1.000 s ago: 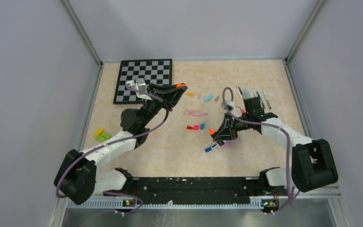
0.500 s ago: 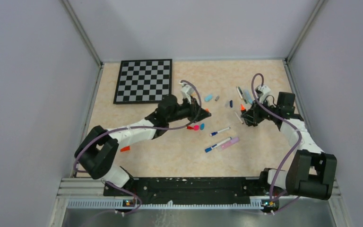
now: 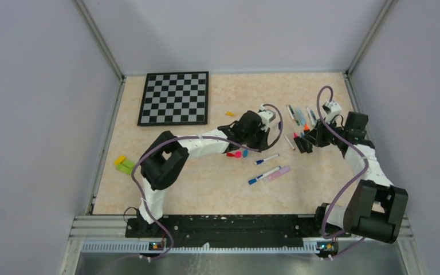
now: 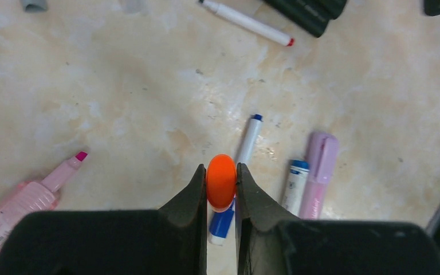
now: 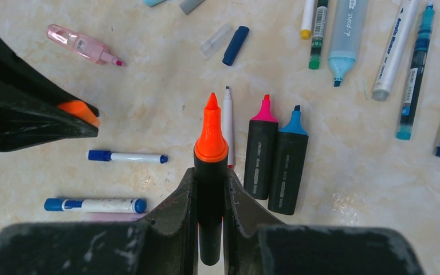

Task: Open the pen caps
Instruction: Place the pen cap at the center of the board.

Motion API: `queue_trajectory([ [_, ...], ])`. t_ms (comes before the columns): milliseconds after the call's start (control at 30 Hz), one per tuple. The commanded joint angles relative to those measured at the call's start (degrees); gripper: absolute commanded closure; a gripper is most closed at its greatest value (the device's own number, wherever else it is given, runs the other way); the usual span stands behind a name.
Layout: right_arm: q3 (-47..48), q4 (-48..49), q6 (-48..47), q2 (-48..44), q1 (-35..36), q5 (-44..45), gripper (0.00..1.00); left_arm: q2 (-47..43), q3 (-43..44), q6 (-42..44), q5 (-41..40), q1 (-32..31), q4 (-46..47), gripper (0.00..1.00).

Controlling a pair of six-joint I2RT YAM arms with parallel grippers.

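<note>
Orange cap (image 4: 221,182) off, pinched by left gripper (image 4: 221,173); right gripper (image 5: 210,173) clamps the orange highlighter (image 5: 211,143); blue-capped pens (image 5: 127,156) near it look unopened.

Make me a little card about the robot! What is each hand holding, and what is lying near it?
left gripper: shut on the orange cap
right gripper: shut on the orange marker
orange marker's tip: bare, cap off
beside it: pink-tipped marker and blue-tipped marker, both uncapped, lying on the table
far left corner: chessboard
</note>
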Motion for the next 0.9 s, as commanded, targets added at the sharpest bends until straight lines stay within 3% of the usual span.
queue_trajectory([
  [0,1.9,1.9,1.0,0.2,-1.1,0.1,1.00,3.8,7.5,4.4,-5.8,-0.5,-11.8,0.88],
  [367,2.0,2.0,1.3,0.6,-1.8,1.4,1.00,7.7,10.4,6.3,-9.9,-1.0,-18.3,0.78],
  [700,2.5,2.2,1.4,3.0,-2.9,3.0,1.00,7.8,11.9,6.7,-12.6,-1.1,-20.1,0.59],
  [867,4.0,1.2,0.7,6.3,-4.0,3.4,1.00,5.4,11.8,6.6,-11.9,-1.1,-20.0,0.58],
])
